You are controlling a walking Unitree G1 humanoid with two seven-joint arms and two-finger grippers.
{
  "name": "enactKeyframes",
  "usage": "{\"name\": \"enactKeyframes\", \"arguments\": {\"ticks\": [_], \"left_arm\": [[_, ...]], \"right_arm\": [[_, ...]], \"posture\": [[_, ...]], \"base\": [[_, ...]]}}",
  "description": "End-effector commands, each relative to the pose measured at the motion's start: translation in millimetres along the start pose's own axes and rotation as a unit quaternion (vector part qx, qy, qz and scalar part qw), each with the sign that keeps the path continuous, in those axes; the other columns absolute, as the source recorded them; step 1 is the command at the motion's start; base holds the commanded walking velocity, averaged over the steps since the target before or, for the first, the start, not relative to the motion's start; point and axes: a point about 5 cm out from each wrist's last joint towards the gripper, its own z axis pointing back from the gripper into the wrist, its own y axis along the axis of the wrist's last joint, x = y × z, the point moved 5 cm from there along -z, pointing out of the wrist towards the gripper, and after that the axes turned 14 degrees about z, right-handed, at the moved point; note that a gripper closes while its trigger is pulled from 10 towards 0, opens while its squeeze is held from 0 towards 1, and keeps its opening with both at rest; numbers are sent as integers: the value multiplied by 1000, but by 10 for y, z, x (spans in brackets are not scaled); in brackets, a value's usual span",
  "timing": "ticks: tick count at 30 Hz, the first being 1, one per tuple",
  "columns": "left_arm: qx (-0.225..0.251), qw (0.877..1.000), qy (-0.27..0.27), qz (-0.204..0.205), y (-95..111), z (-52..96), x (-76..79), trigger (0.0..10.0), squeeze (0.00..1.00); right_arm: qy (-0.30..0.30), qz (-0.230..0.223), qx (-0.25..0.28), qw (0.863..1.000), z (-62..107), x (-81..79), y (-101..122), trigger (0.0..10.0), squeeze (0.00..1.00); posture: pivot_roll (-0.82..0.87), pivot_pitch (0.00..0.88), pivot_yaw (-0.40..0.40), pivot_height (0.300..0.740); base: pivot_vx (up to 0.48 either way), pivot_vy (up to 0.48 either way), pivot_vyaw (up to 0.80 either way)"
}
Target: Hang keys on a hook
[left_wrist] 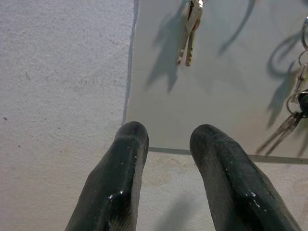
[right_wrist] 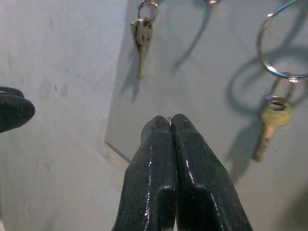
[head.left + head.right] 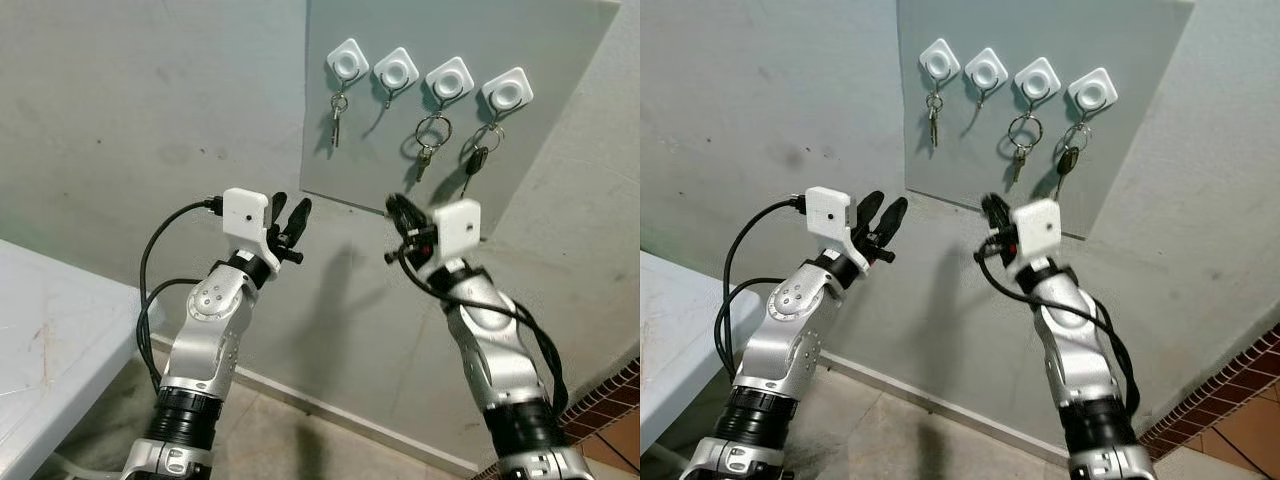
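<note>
Keys (image 3: 338, 122) were observed hanging from the first of four white hooks on a grey panel (image 3: 560, 60) fixed to the wall; this hook (image 3: 348, 60) sat nearest the panel's left edge. The second hook (image 3: 396, 70) was noted bare. A ring with a key (image 3: 430, 138) hung from the third hook, and a dark-headed key (image 3: 478, 158) from the fourth, nearest the panel's right edge.

The left gripper (image 3: 288, 222) was raised below the panel's lower left corner, its fingers (image 1: 118, 183) parted and nothing seen between them. The right gripper (image 3: 400, 215) was raised just below the panel's lower edge, under the third hook. In the right wrist view its fingers (image 2: 159, 168) were pressed tightly together, and a thin sliver of metal (image 2: 169, 118) appeared at the tips. Whether this was part of a key ring could not be determined; no hanging keys were visible under the gripper.

Three of the four hooks were found occupied. It is judged that, if a key ring was pinched in the right gripper, the hanging itself remained to be done, the second hook being the one free place. The gripper was well short of the hooks, so a reach upward would be required.
</note>
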Motion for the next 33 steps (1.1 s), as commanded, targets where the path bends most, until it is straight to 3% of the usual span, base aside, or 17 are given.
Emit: {"name": "enactKeyframes", "arguments": {"ticks": [1, 14, 33], "left_arm": [[7, 1000, -12, -5, 80, -39, 67, 10000, 0], [15, 1000, -26, -7, 116, -60, 153, 10000, 0], [15, 998, -63, -8, 135, -83, 350, 10000, 0]], "right_arm": [[0, -3, 9, 1000, -57, 18, 39, 10000, 0], [-25, -28, 70, 997, -327, 164, 359, 10000, 0], [-49, -81, 126, 987, -449, 313, 612, 10000, 0]], "posture": [[84, 0, -46, 740], [90, 0, -54, 740], [93, 0, -56, 740]], "base": [[0, 0, 0], [0, 0, 0], [0, 0, 0]]}}
